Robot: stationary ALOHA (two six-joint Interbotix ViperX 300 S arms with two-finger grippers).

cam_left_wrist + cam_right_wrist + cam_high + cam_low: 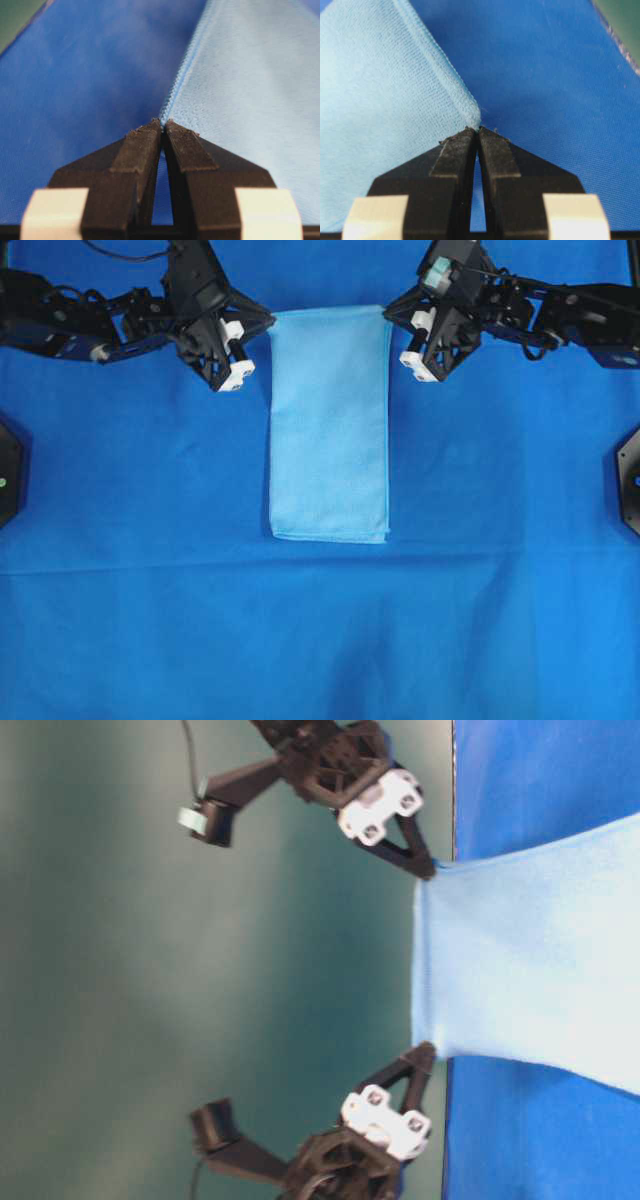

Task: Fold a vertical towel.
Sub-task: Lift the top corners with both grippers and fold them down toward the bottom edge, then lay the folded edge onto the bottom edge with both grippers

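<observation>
Item: the towel (329, 425), light sky-blue, one piece, a long rectangle. It lies on the darker blue table cloth (130, 570), near the middle of the table and toward the far edge as the overhead view frames it. Long axis runs from the far edge, where the arms are, toward the near side; short edges lie across. The near short edge rests flat and square. The far short edge, seen from table level, is pulled taut between two points and looks raised a little off the cloth; how high cannot be told.

Corners, far end: each sits at a gripper tip. In the left wrist view the stitched corner meets the tips of the left gripper (163, 123); in the right wrist view the other corner meets the tips of the right gripper (477, 130).

Tools: both grippers clenched, fingers pressed together at the tips with only a slit behind them. Each appears to pinch its corner of the towel, a thin bite at the very point.

Placement of arms: left gripper at the overhead view's left far corner, right gripper at its right far corner, one on each side of the short edge, equally near.

Judgement: the fold would carry the held far edge along the long axis toward the free near edge; both arms must travel together or the edge skews.
</observation>
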